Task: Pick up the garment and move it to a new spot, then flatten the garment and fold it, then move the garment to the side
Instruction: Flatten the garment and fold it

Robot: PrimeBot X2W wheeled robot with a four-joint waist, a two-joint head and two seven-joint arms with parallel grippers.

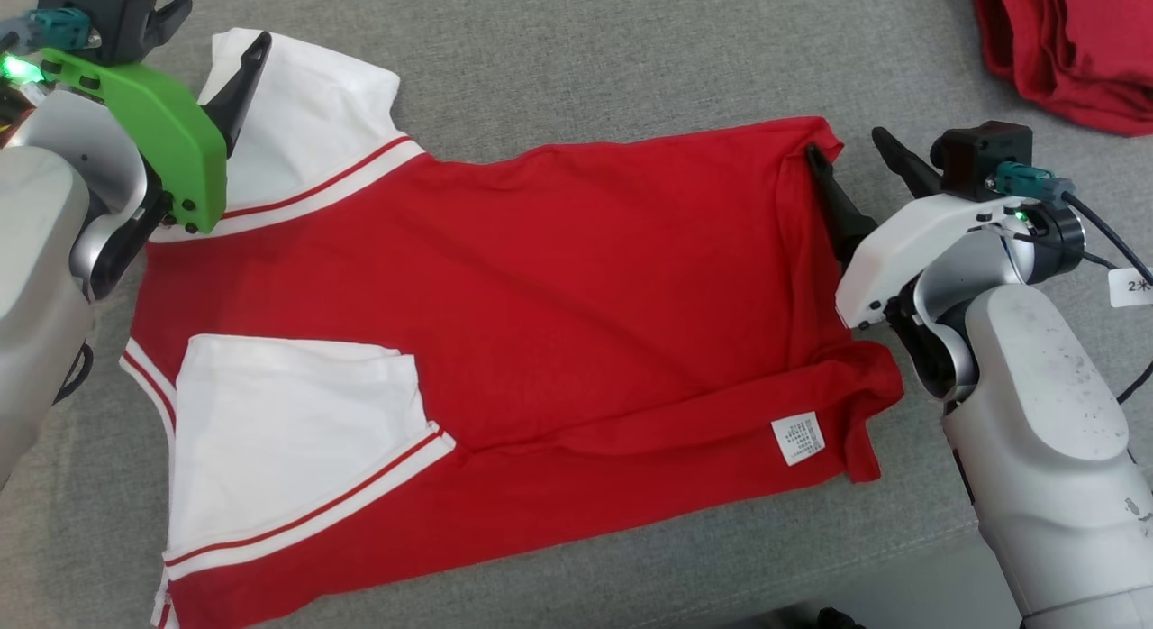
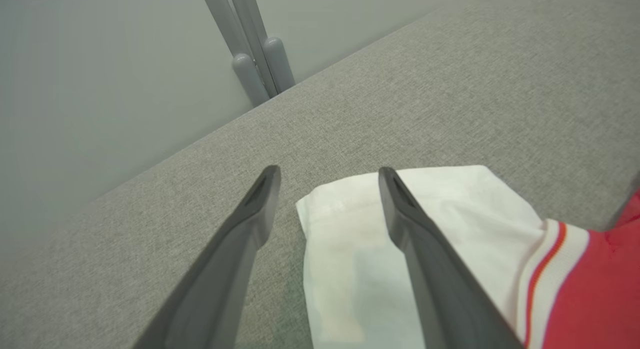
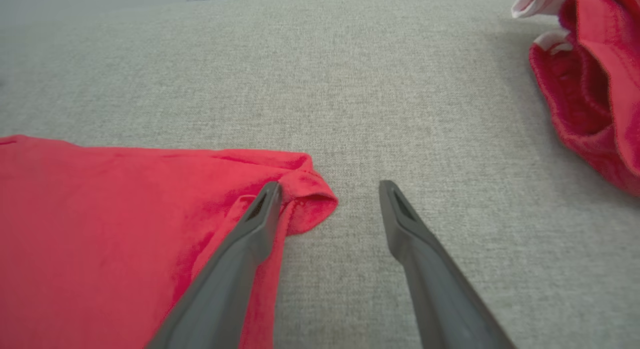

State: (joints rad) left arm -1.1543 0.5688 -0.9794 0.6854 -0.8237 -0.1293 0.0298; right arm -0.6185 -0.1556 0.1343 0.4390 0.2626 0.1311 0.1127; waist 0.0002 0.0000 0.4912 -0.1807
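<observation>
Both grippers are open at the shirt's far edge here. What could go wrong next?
The right gripper straddles only the curled hem corner, one finger over cloth, one over bare grey surface: closing might catch a single layer or slip. The left gripper sits at the edge of the white sleeve, so it may lift only the sleeve and wrinkle the shirt.

I saw a grey cloth surface stretching across the whole workspace, its weave fine and even. A red pile of clothes lay bunched at its far right, with white trim showing at one edge. Past the surface's left edge, grey poles, two with rounded ends, stood close together against a plain pale backdrop.
</observation>
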